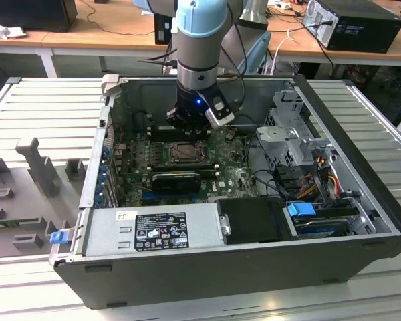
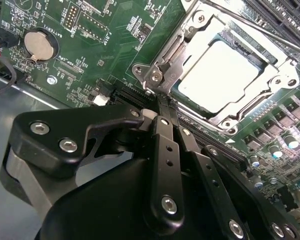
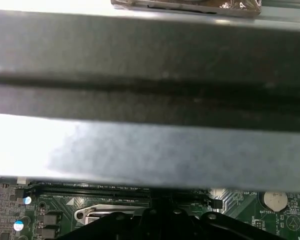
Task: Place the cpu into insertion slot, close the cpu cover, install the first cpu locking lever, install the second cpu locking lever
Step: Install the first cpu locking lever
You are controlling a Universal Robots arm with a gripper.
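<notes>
while your arm reaches down into the open computer case [image 1: 361, 200] on the ribbed grey tabletop [image 1: 47, 107], the end effector [image 2: 162, 102] has its fingers pressed narrow together beside the cpu cover [image 2: 190, 35]. the cpu [image 2: 220, 75] sits in the insertion slot [image 1: 186, 153]. wooden desks [image 1: 120, 27] stand behind.

In the first wrist view, most of the motherboard [image 3: 65, 210] is hidden behind a blurred grey band [image 3: 150, 100] of the case close to the lens — only a strip is seen. The cpu cover [image 3: 97, 214] is cut off there by the dark gripper body. In the second wrist view, the cpu [image 2: 221, 74] is partly overlapped by its frame. In the exterior view, the socket area [image 1: 185, 152] is small but visible — and partly masked by the arm [image 1: 197, 53].
</notes>
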